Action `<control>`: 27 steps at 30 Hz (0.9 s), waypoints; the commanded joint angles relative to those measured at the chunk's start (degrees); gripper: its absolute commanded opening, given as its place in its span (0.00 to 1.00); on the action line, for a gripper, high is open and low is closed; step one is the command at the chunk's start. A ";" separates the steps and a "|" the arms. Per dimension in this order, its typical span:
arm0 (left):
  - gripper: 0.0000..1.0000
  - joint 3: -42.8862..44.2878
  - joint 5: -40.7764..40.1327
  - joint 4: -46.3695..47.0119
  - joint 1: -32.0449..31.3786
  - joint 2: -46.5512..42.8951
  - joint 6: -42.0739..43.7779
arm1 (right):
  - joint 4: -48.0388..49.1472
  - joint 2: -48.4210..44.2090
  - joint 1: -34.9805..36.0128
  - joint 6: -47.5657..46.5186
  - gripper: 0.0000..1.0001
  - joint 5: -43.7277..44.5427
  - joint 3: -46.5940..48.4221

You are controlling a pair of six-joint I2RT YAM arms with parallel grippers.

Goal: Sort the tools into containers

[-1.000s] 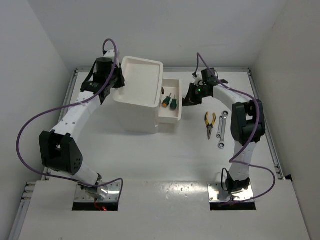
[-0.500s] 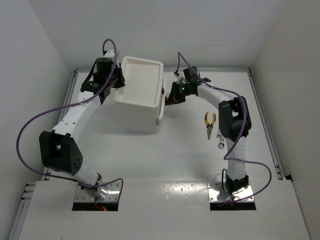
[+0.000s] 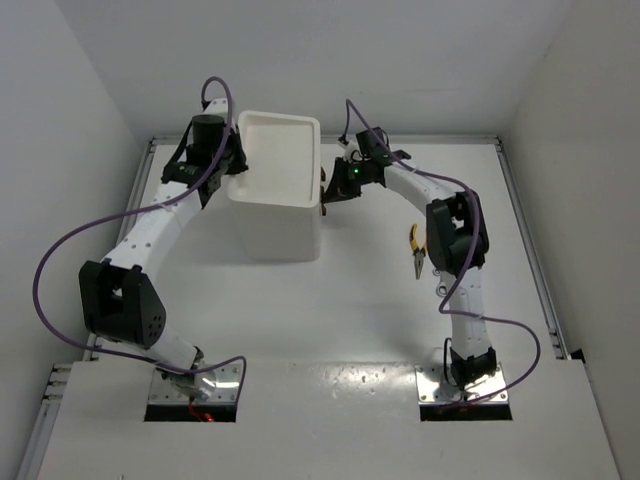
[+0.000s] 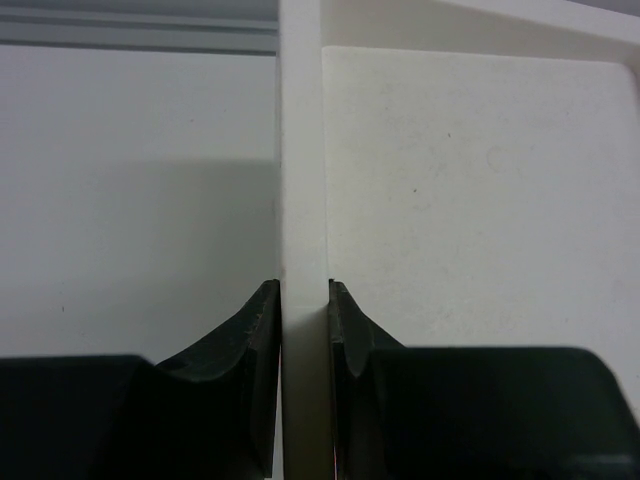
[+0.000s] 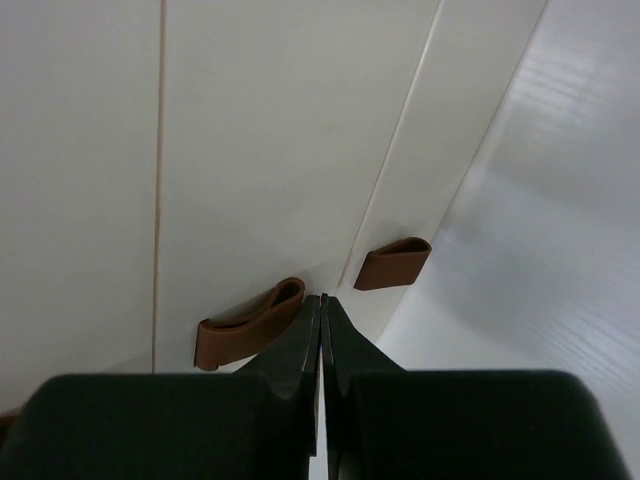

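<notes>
Container: white plastic drawer box
Left gripper: clamped on its rim
Right gripper: pinched together, empty, by brown knob

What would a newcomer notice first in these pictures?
The tall white drawer unit at the back centre of the table stands out. The left gripper is clamped on its left rim, and the right gripper, fingers shut, sits at the drawer fronts beside two brown knobs. Next come the yellow pliers, lying on the table to the unit's right.
</notes>
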 commanded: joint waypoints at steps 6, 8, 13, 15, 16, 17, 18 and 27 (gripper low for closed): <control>0.00 -2.73 1.26 -6.01 0.28 5.52 -4.06 | 9.08 2.98 5.24 3.28 0.00 -4.58 5.51; 0.00 -2.21 0.64 -6.01 0.28 5.52 -3.54 | 9.09 2.98 5.85 3.28 0.00 -5.20 5.51; 0.00 -1.06 -0.59 -6.01 0.28 5.52 -2.30 | 9.70 0.71 6.47 3.28 0.14 -6.08 3.40; 0.00 -1.06 -0.07 -6.01 0.28 6.04 -1.08 | 10.23 -1.66 5.69 1.10 0.31 -6.08 2.00; 0.00 -1.06 -0.06 -6.01 0.28 6.04 -1.07 | 10.23 -2.63 5.68 0.13 0.34 -6.08 1.29; 0.00 -0.54 0.72 -6.01 0.28 6.04 -1.07 | 10.23 -3.77 4.64 -1.02 0.34 -6.08 -0.02; 0.00 -0.53 0.73 -6.01 0.80 6.04 -0.55 | 9.19 -4.74 3.15 -3.81 0.34 -6.08 -0.55; 0.00 1.93 5.38 -7.86 1.33 7.89 2.36 | 22.05 -20.02 -6.44 -23.69 0.36 -18.18 -17.50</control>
